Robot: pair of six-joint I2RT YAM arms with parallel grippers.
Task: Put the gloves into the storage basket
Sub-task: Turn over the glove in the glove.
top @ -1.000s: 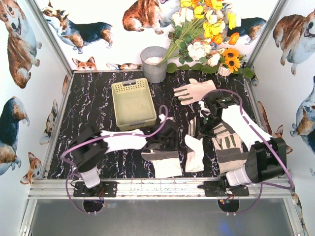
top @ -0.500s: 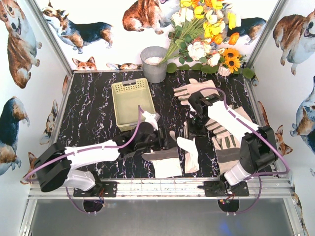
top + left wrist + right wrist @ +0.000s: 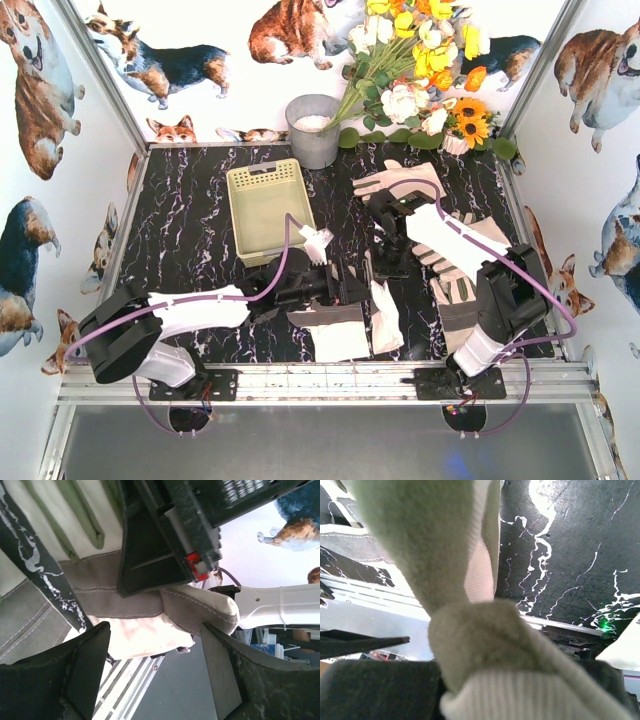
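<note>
Toward the far left of the black marbled table [image 3: 180,230], the storage basket [image 3: 270,210] looks empty, so I judge the task barely begun. Just near and right of it, the left gripper [image 3: 340,290] is raised over a flat glove [image 3: 335,340] at the table's near edge. In its wrist view the fingers [image 3: 75,670] stand well apart, with grey-patched fabric beyond them and nothing pinched. They are probably spread to take hold of the glove in the right gripper, though the close view leaves me unsure.

Right of that, the right gripper [image 3: 385,258] is clamped hard on a cream glove [image 3: 384,318], which hangs limp below it. Its wrist view shows the fabric bunched between the jaws. Held by one end, the rest of the glove still trails on the table.

Further right, more gloves [image 3: 452,280] lie partly under the right arm. One spread glove [image 3: 395,185] rests at the far right, near the flowers [image 3: 420,60]. The basket sits left of the held glove, so the carry would have to pass the left arm.
</note>
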